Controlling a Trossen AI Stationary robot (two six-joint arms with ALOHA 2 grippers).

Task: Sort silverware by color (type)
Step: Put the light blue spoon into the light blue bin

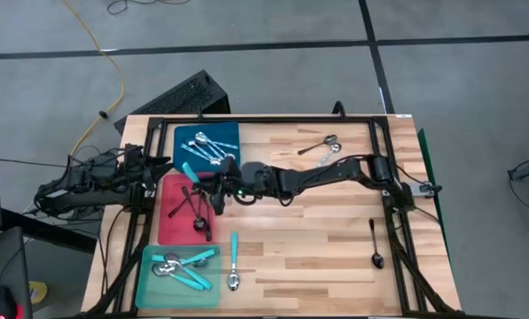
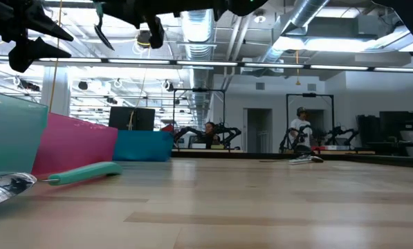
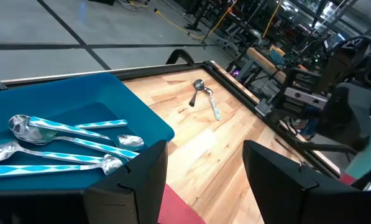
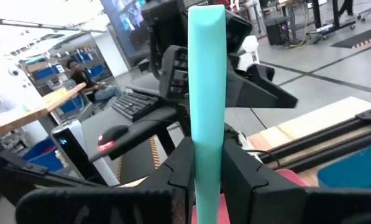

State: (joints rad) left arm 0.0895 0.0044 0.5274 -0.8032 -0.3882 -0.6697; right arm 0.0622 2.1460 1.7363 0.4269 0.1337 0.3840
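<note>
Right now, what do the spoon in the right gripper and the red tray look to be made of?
Spoon in the right gripper: the turquoise handle looks like matte plastic, flat even colour, no glare; its bowl is hidden. Red tray: probably thin plastic or silicone, uniform pinkish red with a dull sheen; the pictures leave it open.

A wooden table [image 1: 317,239] filled the middle of the high view. Along its left side lay three flat trays in a column: a blue tray [image 1: 230,133] uppermost, a red tray [image 1: 168,229] below it, a teal tray [image 1: 149,291] lowest. A bulky black box [image 1: 182,96] sat beyond the table's upper left edge, and a yellow cable [image 1: 94,40] ran across the grey floor [image 1: 477,97].
</note>
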